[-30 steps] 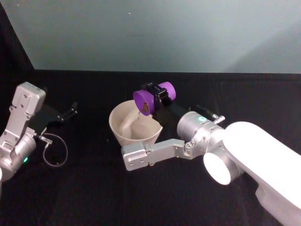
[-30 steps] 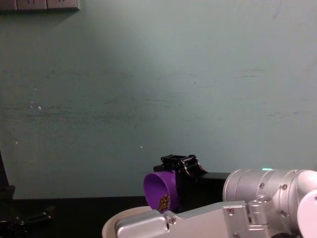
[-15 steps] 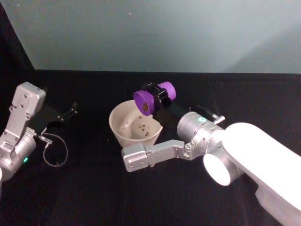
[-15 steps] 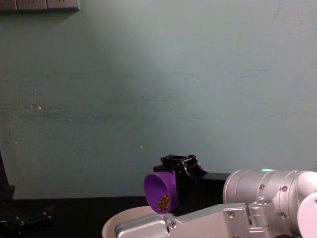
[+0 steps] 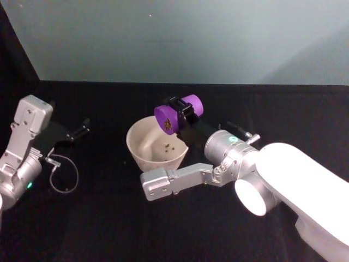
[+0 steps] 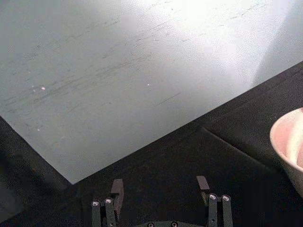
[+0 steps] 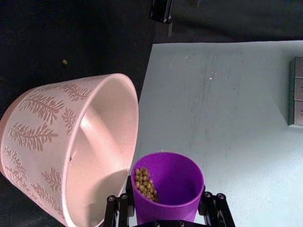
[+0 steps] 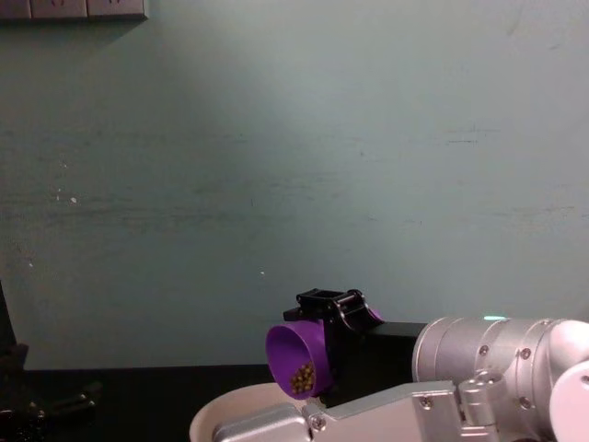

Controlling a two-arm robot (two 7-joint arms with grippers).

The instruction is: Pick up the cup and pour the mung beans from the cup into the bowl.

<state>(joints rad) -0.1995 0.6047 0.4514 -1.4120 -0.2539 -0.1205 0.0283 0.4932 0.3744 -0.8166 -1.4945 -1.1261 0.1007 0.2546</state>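
Note:
My right gripper [image 5: 181, 113] is shut on the purple cup [image 5: 175, 113], holding it tipped on its side over the far rim of the pale bowl [image 5: 137, 150]. A cluster of mung beans [image 7: 144, 183] lies against the cup's [image 7: 168, 184] lower wall near its mouth, also visible as mung beans [image 8: 302, 377] in the chest view. A few beans [image 5: 169, 145] lie on the bowl's bottom. In the right wrist view the bowl [image 7: 57, 137] shows a fern pattern on its outer wall. My left gripper [image 5: 82, 128] is parked at the left, open, away from the bowl.
A thin cable loop [image 5: 61, 174] lies on the black table by the left arm. One stray bean [image 7: 64, 62] rests on the table to the left of the bowl. A pale green wall [image 5: 180, 38] stands behind the table's far edge.
Beans have fallen from the cup into the bowl: the bowl's bottom was bare a second ago and now holds a few. The cup has stayed tipped in place.

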